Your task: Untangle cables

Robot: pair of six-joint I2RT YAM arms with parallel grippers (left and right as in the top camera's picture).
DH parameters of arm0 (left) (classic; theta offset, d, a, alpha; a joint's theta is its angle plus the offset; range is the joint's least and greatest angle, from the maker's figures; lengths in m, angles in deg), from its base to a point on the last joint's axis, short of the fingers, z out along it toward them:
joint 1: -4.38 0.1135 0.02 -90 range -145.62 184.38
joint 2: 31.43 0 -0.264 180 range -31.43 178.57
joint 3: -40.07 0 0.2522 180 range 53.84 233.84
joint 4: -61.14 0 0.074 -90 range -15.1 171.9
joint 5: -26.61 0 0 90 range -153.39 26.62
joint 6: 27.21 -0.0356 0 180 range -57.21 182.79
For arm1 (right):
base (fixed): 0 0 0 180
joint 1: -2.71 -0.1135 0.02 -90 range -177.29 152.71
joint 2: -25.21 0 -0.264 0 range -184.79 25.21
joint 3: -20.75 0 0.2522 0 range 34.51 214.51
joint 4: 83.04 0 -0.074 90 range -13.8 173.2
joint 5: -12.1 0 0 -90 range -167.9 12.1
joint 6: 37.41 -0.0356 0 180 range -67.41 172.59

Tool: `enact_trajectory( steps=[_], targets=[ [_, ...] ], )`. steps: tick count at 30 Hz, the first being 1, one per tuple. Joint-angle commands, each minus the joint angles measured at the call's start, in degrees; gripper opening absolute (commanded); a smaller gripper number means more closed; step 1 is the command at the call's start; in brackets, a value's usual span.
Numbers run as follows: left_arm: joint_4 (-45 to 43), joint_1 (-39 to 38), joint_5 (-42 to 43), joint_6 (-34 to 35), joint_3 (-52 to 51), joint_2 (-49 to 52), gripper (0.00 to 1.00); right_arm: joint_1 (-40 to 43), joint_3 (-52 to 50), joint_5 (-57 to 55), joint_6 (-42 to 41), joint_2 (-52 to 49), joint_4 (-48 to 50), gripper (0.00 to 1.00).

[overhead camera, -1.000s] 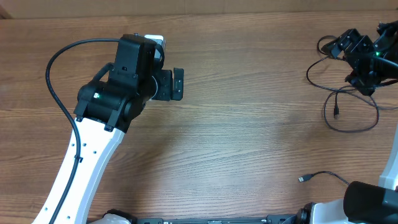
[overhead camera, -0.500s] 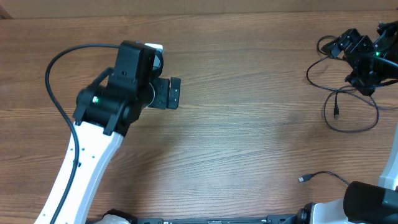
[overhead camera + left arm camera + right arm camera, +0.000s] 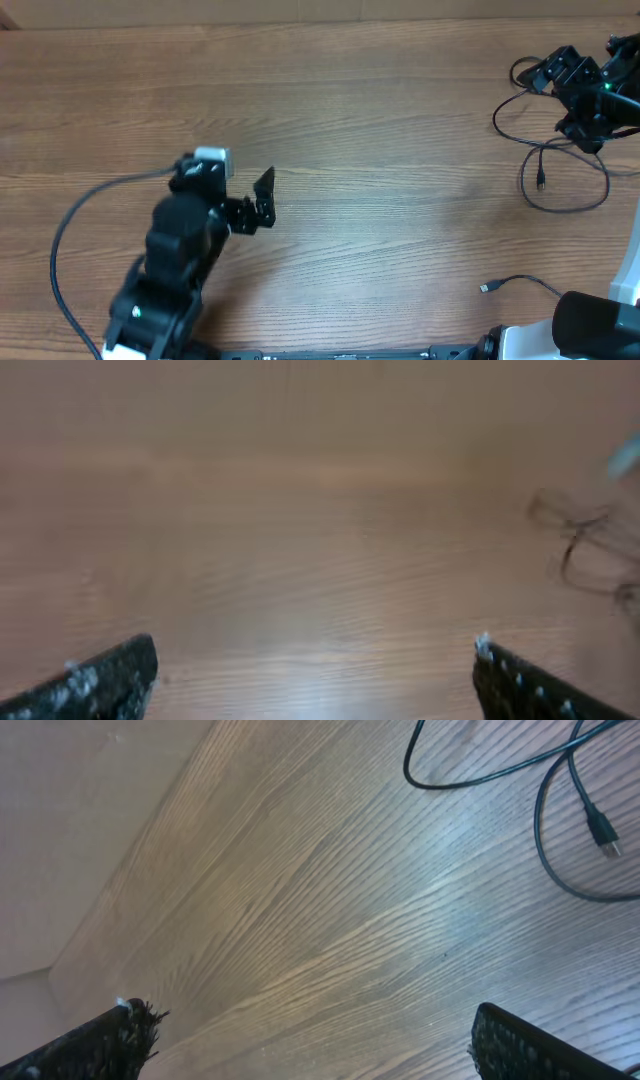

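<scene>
Pulling back toward its base, the left arm (image 3: 170,255) took its wide-open, empty jaws well clear of the cables (image 3: 565,205), leaving them just ahead of the right arm's (image 3: 588,100) open, empty jaws alone.

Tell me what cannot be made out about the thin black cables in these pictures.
- Overhead: the looping thin black cables run under the black right arm, so their crossings there are hidden.
- Overhead: the separate black cable with a metal plug vanishes under the white arm base.
- Left wrist: motion blur smears the cables; no plugs can be told.
- Right wrist: the cables are cut off by the top and right edges.
</scene>
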Motion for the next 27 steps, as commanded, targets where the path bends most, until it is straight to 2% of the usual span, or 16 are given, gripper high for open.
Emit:
enact_trajectory(
  steps=[1,9,13,18,21,24,27],
  targets=[
    [-10.12,-0.04,-0.31,3.52,-10.45,-7.56,1.00,-0.33,0.24,0.33,0.42,0.37,0.22,1.00],
    [-43.93,1.33,-1.53,3.45,-33.16,-19.91,1.00,-0.33,0.24,0.33,0.42,0.37,0.22,1.00],
    [-53.75,3.17,-2.47,3.45,-41.53,-24.59,1.00,-0.33,0.24,0.33,0.42,0.37,0.22,1.00],
    [-44.70,5.68,-2.71,1.46,-41.55,-31.54,1.00,-0.33,0.24,0.33,0.42,0.37,0.22,1.00],
    [-36.63,6.51,-2.91,0.39,-41.55,-35.69,1.00,-0.33,0.24,0.33,0.42,0.37,0.22,1.00],
    [-24.44,8.09,-2.82,0.26,-41.55,-41.42,0.99,-0.33,0.24,0.33,0.42,0.37,0.22,1.00],
    [-17.09,9.46,-1.64,-1.55,-41.55,-41.88,1.00,-0.33,0.24,0.33,0.42,0.37,0.22,1.00]
  ],
)
